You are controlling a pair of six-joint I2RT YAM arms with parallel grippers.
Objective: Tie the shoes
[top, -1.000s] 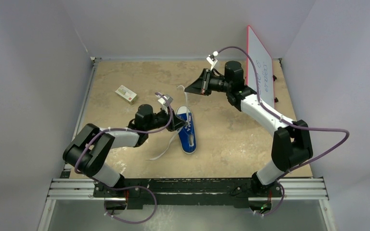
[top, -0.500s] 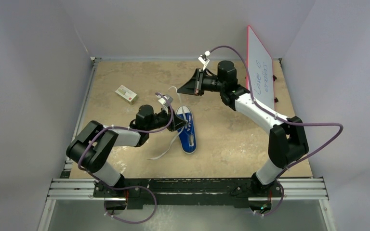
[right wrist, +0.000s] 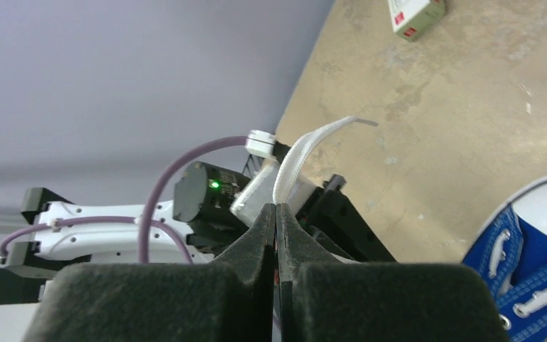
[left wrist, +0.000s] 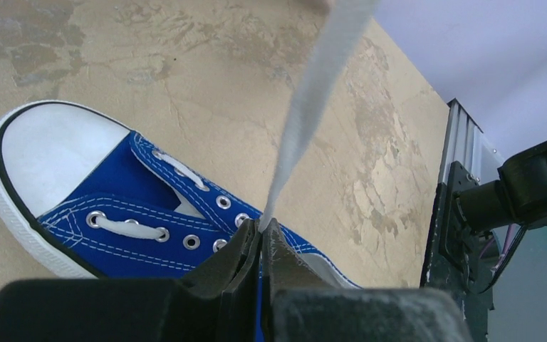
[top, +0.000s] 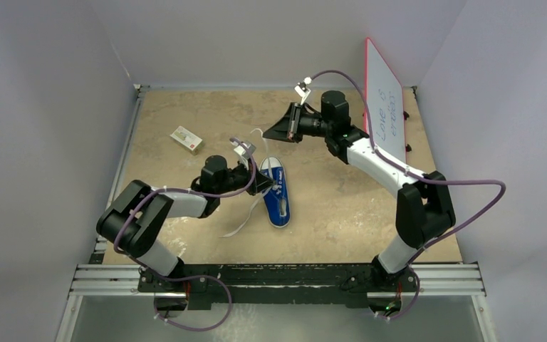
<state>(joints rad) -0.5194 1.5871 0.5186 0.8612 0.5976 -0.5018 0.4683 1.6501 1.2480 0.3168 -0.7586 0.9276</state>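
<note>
The blue sneaker (top: 280,198) lies at mid-table with its white toe cap pointing away from the arm bases; it also shows in the left wrist view (left wrist: 124,192) and the right wrist view (right wrist: 534,285). My left gripper (top: 263,183) (left wrist: 262,228) is shut on a white lace (left wrist: 313,92) right at the shoe's eyelets. The lace runs up and back to my right gripper (top: 272,133) (right wrist: 276,208), which is shut on it near its end (right wrist: 295,153), above the table behind the shoe. The other lace end (top: 239,226) trails on the table left of the shoe.
A small white-and-red box (top: 186,139) (right wrist: 414,14) lies at the back left. A red-framed whiteboard (top: 386,96) leans at the back right. Grey walls close in three sides, and a metal rail (top: 278,279) runs along the near edge.
My right gripper has moved slightly left with the lace in it, drawing it out from the shoe. My left gripper has stayed at the shoe.
</note>
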